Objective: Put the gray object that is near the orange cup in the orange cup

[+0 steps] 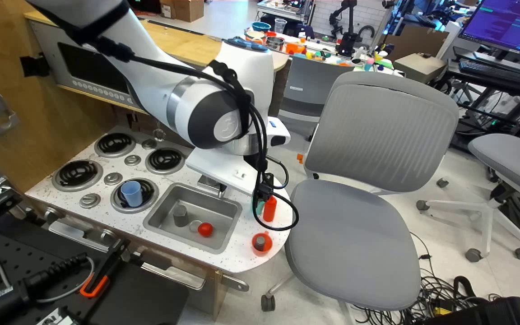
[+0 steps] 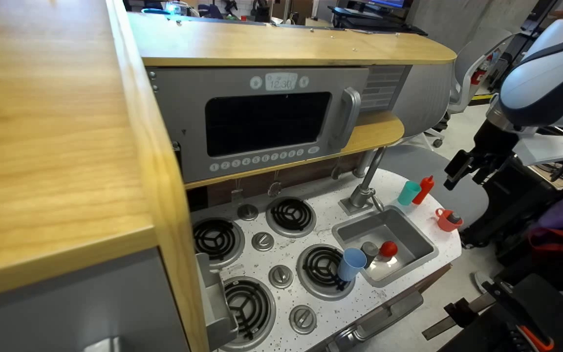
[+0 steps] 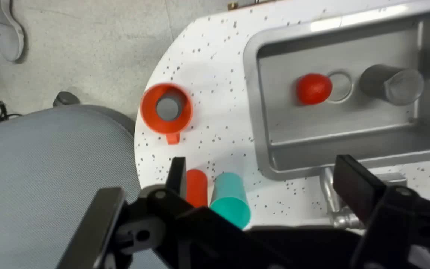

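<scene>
The orange cup [image 1: 263, 253] stands near the rounded end of the white counter in both exterior views [image 2: 443, 225]. It also shows in the wrist view [image 3: 149, 114], with its handle toward the gripper. A small gray cylinder [image 3: 168, 108] stands inside the cup; its top shows above the rim in an exterior view [image 2: 453, 217]. My gripper [image 3: 261, 160] is open, with nothing between its fingers. In an exterior view the gripper [image 2: 464, 183] hangs in the air, well above the counter. In the exterior view with the large arm, cables partly hide the gripper [image 1: 265, 187].
A red bottle [image 3: 196, 186] and a teal cup [image 3: 230, 188] stand below the gripper, beside the faucet [image 2: 362, 195]. The sink [image 3: 254, 93] holds a red ball [image 3: 314, 89] and another gray cylinder [image 3: 381, 82]. A blue cup [image 2: 352, 265] stands on a burner. A chair [image 1: 355, 243] adjoins the counter.
</scene>
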Controlling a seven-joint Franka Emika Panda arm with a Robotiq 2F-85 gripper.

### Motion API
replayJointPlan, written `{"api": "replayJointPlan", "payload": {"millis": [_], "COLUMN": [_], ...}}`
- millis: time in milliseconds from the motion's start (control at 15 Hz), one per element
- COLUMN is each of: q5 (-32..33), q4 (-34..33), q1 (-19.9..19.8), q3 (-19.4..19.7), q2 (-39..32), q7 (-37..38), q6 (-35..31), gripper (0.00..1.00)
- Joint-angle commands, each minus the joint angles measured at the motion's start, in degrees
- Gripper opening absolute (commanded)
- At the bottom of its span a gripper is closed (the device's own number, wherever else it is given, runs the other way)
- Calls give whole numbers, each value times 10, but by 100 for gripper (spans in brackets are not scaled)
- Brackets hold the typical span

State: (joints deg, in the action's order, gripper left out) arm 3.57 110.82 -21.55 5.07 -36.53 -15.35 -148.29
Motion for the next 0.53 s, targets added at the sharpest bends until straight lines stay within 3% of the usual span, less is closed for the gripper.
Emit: {"api": "replayJointPlan", "payload": {"millis": [0, 67, 133, 467], "q5": [-21, -10, -13, -13], "q4": [88, 91, 56, 61], "q1": [-15, -9, 0, 3], "q3": [-4, 8, 10, 13], "q2": [88, 93, 56, 59], "q7": [-48, -47, -31, -32], "q6": [46, 70, 41, 45], "gripper": [100, 100, 100, 100]}}
